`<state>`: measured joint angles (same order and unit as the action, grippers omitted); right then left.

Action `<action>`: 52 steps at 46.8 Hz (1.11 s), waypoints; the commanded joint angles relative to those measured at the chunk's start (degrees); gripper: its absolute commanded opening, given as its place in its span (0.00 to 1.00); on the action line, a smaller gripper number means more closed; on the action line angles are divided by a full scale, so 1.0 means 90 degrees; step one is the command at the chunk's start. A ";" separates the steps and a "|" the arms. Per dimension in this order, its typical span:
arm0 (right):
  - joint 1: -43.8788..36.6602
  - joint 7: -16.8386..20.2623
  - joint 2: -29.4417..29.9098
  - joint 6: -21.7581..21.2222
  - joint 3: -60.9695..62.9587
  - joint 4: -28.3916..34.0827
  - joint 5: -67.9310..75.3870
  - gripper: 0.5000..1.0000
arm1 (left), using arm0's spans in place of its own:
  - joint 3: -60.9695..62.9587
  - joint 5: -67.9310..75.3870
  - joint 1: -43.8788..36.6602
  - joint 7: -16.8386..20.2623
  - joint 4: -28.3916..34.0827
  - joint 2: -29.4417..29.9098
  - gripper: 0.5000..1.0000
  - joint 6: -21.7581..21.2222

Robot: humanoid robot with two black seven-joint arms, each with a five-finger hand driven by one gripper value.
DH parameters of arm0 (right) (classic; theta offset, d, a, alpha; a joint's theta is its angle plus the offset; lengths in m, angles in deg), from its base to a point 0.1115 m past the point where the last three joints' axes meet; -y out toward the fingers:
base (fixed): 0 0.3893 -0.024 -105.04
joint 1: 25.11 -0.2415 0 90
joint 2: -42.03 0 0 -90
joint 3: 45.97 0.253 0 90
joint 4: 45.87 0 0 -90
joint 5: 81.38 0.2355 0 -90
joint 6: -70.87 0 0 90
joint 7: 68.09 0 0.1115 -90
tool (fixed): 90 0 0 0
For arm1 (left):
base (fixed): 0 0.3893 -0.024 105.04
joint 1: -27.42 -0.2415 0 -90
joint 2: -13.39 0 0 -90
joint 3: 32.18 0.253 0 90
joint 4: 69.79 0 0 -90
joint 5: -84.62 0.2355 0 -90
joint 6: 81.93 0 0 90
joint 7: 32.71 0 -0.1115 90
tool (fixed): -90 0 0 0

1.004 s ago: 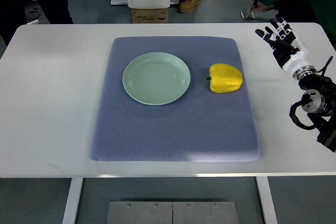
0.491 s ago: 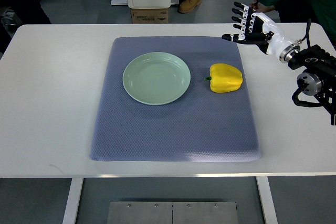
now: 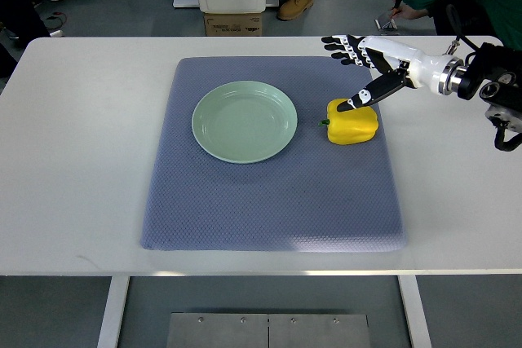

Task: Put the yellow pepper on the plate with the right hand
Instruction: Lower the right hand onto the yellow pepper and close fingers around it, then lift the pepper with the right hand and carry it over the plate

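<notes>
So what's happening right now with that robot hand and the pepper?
Right hand open, fingers spread above yellow pepper, no grasp yet. Pepper on blue mat, right of plate. Plate empty, path clear. Left hand not visible.

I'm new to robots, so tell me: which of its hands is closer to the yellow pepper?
The right. The right hand is spread open just above the yellow pepper, its thumb over the pepper's top edge. No left hand shows anywhere in the top view.

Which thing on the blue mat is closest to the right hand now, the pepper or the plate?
The yellow pepper. The open right hand hangs right over it, thumb above its top edge, while the green plate lies farther left on the blue mat.
</notes>
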<state>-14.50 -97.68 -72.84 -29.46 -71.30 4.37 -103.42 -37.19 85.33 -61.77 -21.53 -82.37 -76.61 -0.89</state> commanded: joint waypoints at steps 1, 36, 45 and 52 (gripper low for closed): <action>-0.0337 0.0007 0.0087 0.0336 -0.0671 0.0276 -0.0002 1.00 | 0.0000 -0.0001 -0.0002 -0.0001 0.0000 0.0000 1.00 0.0000; -0.0680 0.0984 0.1259 0.1410 -0.2166 0.0024 0.0086 1.00 | 0.0000 -0.0001 -0.0002 0.0008 0.0000 0.0000 1.00 0.0000; -0.0670 0.1023 0.1279 0.1518 -0.2342 -0.0016 0.0115 0.93 | 0.0000 -0.0001 -0.0002 -0.0001 0.0000 0.0000 1.00 0.0000; -0.0670 0.1091 0.1289 0.1528 -0.2518 -0.0055 0.0115 0.70 | 0.0000 -0.0001 -0.0002 -0.0001 0.0000 0.0000 1.00 0.0000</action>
<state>-20.45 -87.94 -61.25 -15.71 -93.11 4.01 -102.38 -37.20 85.33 -61.80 -21.53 -82.36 -76.61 -0.89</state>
